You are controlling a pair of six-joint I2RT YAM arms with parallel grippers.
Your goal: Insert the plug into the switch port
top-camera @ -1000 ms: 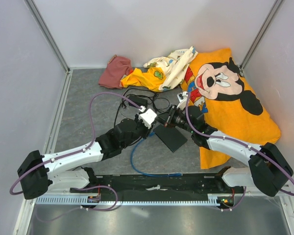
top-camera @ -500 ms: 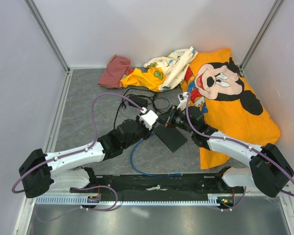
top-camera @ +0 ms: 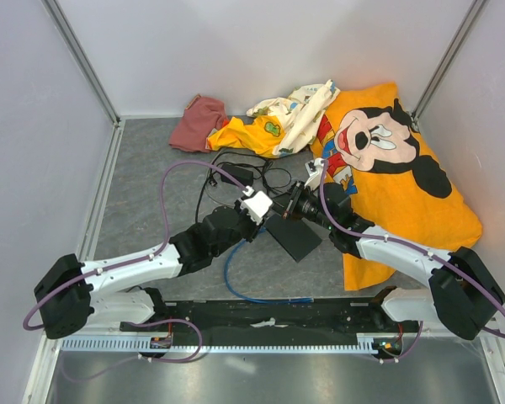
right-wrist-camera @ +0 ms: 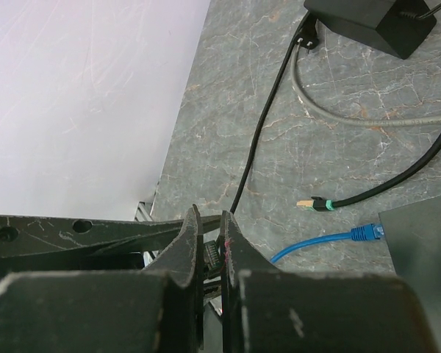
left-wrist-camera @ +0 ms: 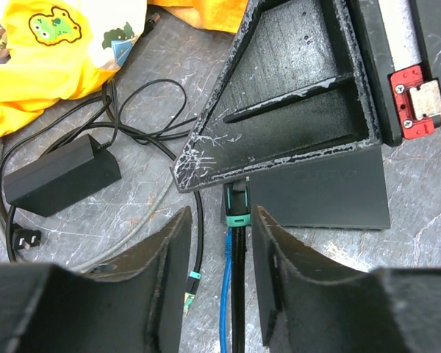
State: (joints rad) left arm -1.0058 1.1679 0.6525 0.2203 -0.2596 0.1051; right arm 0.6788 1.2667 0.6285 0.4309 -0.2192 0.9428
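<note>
Left fingers (left-wrist-camera: 165, 287) slightly lower.

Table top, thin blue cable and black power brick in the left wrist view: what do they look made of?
Table top: grey stone-look surface with white veins, possibly a laminate print. Thin blue cable: smooth plastic sheath of even, bright colour. Black power brick: matte moulded plastic with crisp edges and no shine.

No lettering, label or number is legible on anything here.
</note>
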